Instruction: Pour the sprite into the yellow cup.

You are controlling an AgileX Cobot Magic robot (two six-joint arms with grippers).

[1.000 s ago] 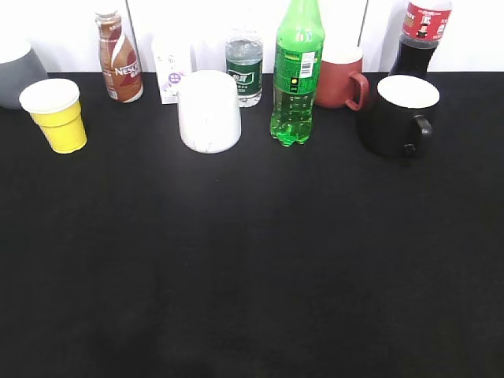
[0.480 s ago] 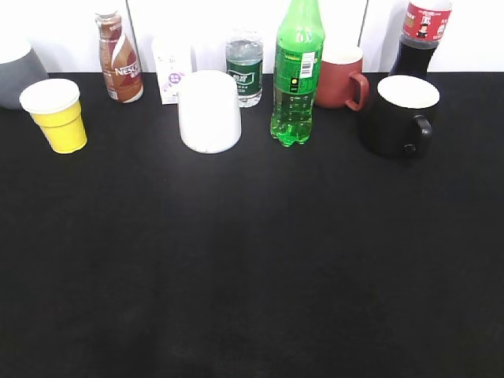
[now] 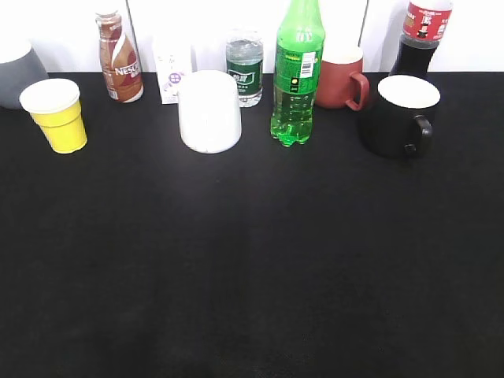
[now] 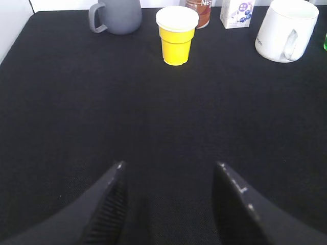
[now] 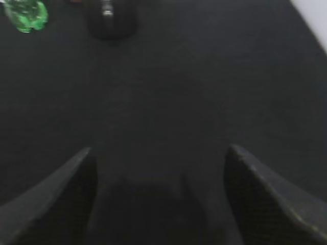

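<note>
White mug (image 3: 209, 111), red mug (image 3: 343, 77), black mug (image 3: 398, 115) (handle forward), 3 bottles behind

Exterior and left wrist views bright and sharp; right wrist dim, blurred.

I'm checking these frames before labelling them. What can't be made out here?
- Sprite: cap cut off by the exterior view's top edge; the blurred right wrist view shows only its base.
- Yellow cup: contents hidden by the low camera angle.
- Grey mug: cropped at the exterior view's left edge.
</note>
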